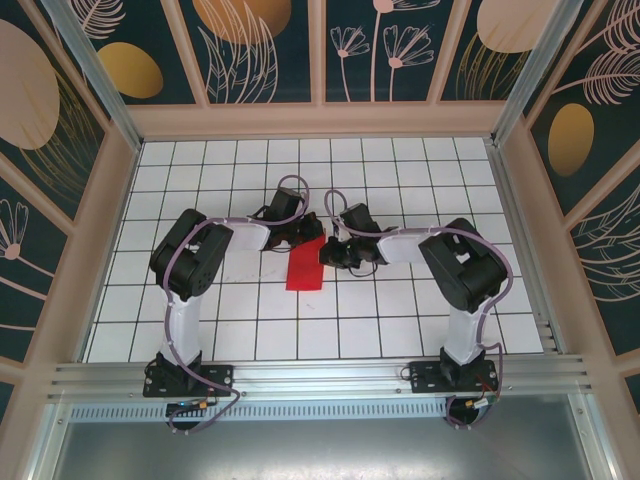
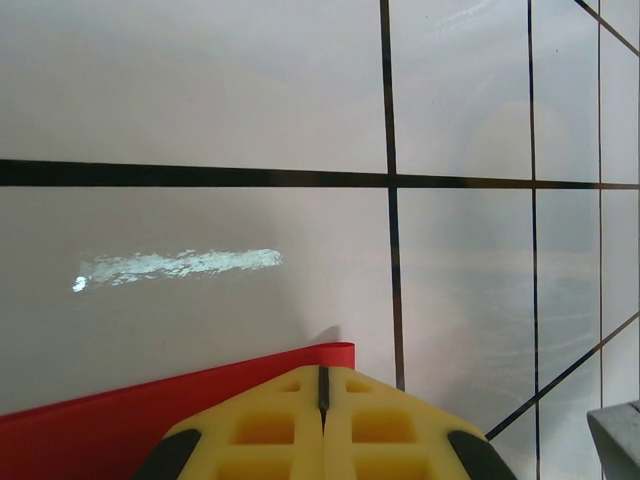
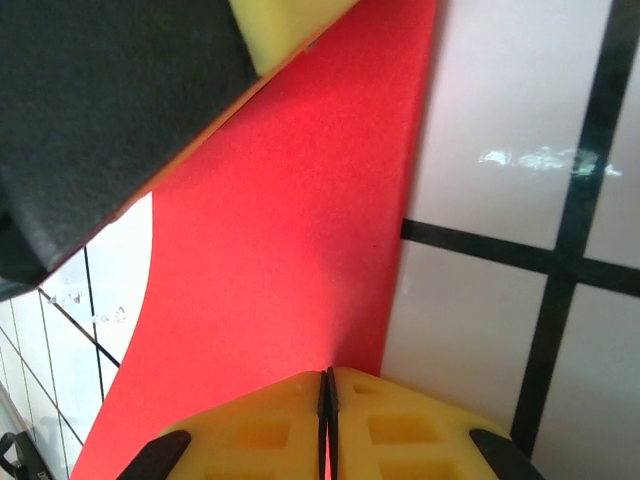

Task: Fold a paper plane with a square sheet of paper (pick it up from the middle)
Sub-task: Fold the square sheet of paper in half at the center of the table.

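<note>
Yellow-padded right gripper (image 3: 327,388) is pinched on the thin red folded paper sheet (image 3: 290,250). Left gripper (image 2: 322,388) is clenched at one corner of it, over the middle of the white gridded table (image 2: 200,90). Judging by this, hold the edges aligned and taut before pressing any crease.

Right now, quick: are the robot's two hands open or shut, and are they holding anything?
Left gripper: shut, pinching the edge of the red paper.
Right gripper: shut on the same red paper.
</note>
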Motion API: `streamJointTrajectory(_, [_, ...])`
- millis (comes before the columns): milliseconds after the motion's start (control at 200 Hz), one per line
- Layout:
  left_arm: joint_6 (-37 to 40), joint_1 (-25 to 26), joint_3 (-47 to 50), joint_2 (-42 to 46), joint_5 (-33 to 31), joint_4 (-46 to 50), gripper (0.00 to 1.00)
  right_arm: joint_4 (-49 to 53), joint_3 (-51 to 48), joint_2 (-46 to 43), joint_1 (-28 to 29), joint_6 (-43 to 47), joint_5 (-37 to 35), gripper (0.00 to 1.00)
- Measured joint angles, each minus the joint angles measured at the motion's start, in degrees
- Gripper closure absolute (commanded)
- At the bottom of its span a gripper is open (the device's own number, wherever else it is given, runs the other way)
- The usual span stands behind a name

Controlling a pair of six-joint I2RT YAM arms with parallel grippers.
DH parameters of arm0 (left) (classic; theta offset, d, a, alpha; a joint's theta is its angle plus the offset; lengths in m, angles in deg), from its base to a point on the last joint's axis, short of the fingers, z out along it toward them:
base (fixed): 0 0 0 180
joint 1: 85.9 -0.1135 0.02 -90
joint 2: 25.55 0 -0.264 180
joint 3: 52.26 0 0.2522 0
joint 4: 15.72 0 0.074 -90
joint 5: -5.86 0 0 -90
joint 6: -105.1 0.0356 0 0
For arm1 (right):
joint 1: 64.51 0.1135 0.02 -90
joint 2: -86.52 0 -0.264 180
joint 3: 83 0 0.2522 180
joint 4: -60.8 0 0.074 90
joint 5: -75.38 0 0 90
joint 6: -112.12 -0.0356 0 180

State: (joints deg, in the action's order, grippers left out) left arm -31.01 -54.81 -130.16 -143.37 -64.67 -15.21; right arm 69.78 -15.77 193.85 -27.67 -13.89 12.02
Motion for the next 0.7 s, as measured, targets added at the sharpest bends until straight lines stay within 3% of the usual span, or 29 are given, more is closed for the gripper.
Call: streamJointTrajectory(700, [-0.04, 0.09, 0.0, 0.02, -0.66, 0.0, 0.92, -1.79, -1.9, -1.11, 6.69, -3.61, -1.16, 0.86])
